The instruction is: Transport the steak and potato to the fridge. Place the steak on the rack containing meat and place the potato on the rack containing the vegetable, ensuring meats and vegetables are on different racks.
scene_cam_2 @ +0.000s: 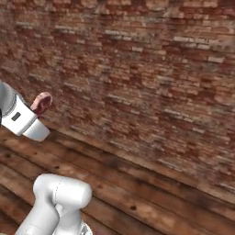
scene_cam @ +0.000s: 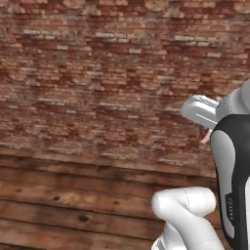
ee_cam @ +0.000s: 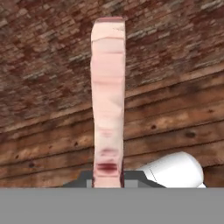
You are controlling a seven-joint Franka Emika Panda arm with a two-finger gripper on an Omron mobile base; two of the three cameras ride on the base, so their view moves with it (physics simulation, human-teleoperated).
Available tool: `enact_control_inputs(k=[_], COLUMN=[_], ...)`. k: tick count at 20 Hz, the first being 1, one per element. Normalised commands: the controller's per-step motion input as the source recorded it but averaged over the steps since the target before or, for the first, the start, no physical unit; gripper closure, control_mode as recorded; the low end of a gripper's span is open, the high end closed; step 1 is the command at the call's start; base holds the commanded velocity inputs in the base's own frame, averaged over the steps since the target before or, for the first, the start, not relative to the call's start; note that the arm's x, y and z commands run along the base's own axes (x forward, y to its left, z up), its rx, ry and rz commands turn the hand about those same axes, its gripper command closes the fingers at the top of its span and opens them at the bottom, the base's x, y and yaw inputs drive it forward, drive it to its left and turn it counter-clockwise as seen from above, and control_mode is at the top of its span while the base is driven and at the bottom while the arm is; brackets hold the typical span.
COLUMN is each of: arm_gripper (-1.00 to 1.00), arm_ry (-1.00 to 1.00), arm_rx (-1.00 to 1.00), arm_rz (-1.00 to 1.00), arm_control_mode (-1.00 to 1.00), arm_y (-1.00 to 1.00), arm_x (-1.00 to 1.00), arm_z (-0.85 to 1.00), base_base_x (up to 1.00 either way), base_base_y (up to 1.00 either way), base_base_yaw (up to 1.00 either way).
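- Clearly, the tool (ee_cam: 108,181) is clamped on the steak (ee_cam: 108,96): in the hand view the slab rises edge-on from between the two dark finger tips, seen as a tall, narrow pale-pink strip with a dark red patch near the grip.
- So the steak's long axis runs straight out along the tool's own line, pointing away from the hand, with its thin edge toward the camera and its flat faces against the fingers.
- From the right base view, the red-pink end of the steak (scene_cam_2: 41,103) pokes out past the white hand, held up in the air, well apart from the wooden floor (scene_cam_2: 151,193).
- From the left base view, just a sliver of the steak (scene_cam: 204,135) peeks out beneath the hand, beside the dark forearm.
- Ahead of the base stands a brick wall (scene_cam: 97,73) meeting the floor planks; neither fridge nor rack can be seen from here.
- My judgement: the carry is under way and the placing has not begun. The base must bring the fridge in front of the arm first.
- Since the slab sticks out forward, the shelf should probably be approached lengthwise, with the wrist rolled so a flat face comes down.
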Motion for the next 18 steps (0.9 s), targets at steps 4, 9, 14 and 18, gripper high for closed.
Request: enact_control_inputs(k=[4,9,14,18], arm_gripper=[1.00,1.00,1.00,1.00], arm_ry=[0.00,0.00,0.00,0.00], arm_rx=[0.00,0.00,0.00,0.00], arm_rz=[0.00,0.00,0.00,0.00], arm_control_mode=[1.00,1.00,1.00,1.00], arm_y=[0.00,0.00,0.00,0.00], arm_x=[0.00,0.00,0.00,0.00], arm_z=[0.00,0.00,0.00,0.00], base_base_x=[0.00,0.02,0.64,1.00], base_base_y=[0.00,0.00,0.00,0.00], base_base_yaw=[1.00,1.00,0.92,0.69])
